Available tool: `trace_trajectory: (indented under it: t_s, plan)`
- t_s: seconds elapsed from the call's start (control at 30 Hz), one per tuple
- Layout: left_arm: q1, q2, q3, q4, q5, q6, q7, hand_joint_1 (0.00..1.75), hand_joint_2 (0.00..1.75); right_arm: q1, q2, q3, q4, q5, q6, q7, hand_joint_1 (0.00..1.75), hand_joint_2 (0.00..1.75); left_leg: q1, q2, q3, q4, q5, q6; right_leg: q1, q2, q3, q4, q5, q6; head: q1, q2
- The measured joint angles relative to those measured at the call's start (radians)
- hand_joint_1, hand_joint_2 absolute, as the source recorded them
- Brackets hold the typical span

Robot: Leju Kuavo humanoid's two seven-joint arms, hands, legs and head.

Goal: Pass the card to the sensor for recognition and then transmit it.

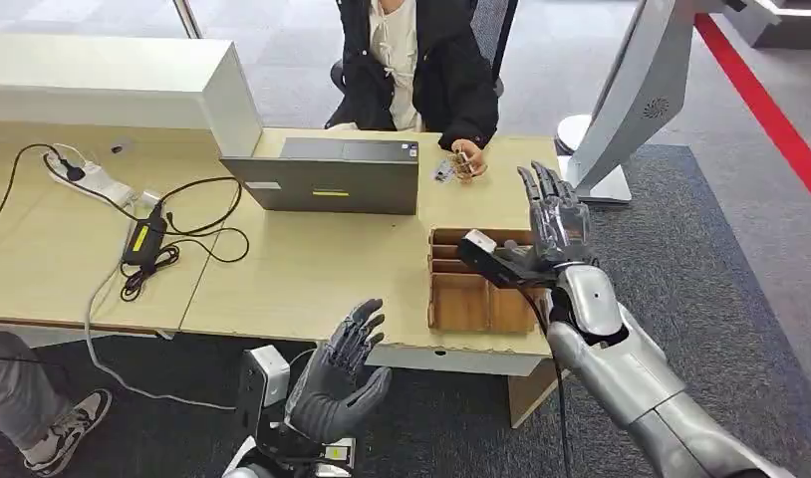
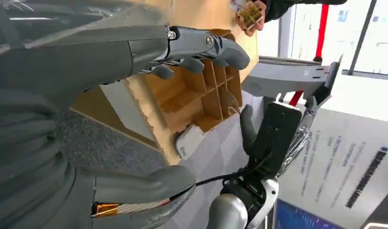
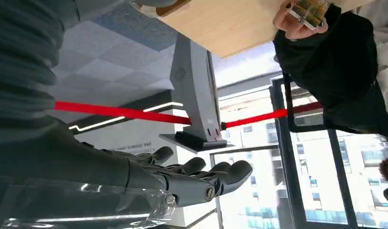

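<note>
Right hand (image 1: 555,217) was raised over the right end of the wooden desk (image 1: 312,269), fingers straight and spread, holding nothing. It hovered above the far right part of the divided wooden tray (image 1: 459,299), not touching it. Left hand (image 1: 344,373) was up in front of the near desk edge, palm facing in, fingers loosely apart, also holding nothing.

The card (image 1: 444,171) lay on the desk at the far side, right of the grey laptop (image 1: 327,174), under the seated person's hand (image 1: 468,157). That hand also held a small yellowish patterned object; its print was too small to read. Card print was unreadable too.

The person wore a black jacket (image 1: 451,75) over a light top.

The white standing sensor unit (image 1: 636,90) rose on the carpet just past the desk's right end, with a round perforated grille on its side. It was well apart from the card.

Left of the laptop sat a black power adapter (image 1: 142,239) with a yellow label, text illegible, amid black cables, and a white power strip (image 1: 88,179) near it.

In the left wrist view a white wall panel carried lines of dark writing, too blurred to read.
</note>
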Motion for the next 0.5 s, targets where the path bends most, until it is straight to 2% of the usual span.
trace_trajectory:
  t_s: [0.1, 0.27, 0.37, 0.5]
  plan:
    - [0.0, 0.0, 0.0, 0.0, 0.0, 0.0, -0.003, 0.0, 1.75, 0.005, -0.005, -0.006, -0.026, 0.001, 0.008, 0.0, 0.0, 1.75, 0.0, 0.0, 0.0, 0.0, 0.0, 0.0, 0.0, 0.0, 0.0, 0.0, 0.0, 0.0, 0.0, 0.0]
    - [0.0, 0.0, 0.0, 0.001, 0.001, -0.002, -0.008, 0.0, 1.75, 0.008, -0.008, -0.006, -0.044, 0.006, 0.081, 0.0, 0.0, 1.75, 0.0, 0.0, 0.0, 0.0, 0.0, 0.0, 0.0, 0.0, 0.0, 0.0, 0.0, 0.0, 0.0, 0.0]
    - [0.0, 0.0, 0.0, 0.001, 0.001, -0.002, -0.009, 0.0, 1.75, 0.007, -0.008, -0.001, -0.046, -0.001, 0.169, -0.003, 0.0, 1.75, 0.0, 0.0, 0.0, 0.0, 0.0, 0.0, 0.0, 0.0, 0.0, 0.0, 0.0, 0.0, 0.0, 0.0]
    - [0.0, 0.0, 0.0, 0.001, 0.001, 0.003, -0.004, 0.0, 1.75, 0.007, -0.004, 0.015, -0.04, -0.001, 0.246, -0.012, 0.0, 1.75, 0.0, 0.0, 0.0, 0.0, 0.0, 0.0, 0.0, 0.0, 0.0, 0.0, 0.0, 0.0, 0.0, 0.0]
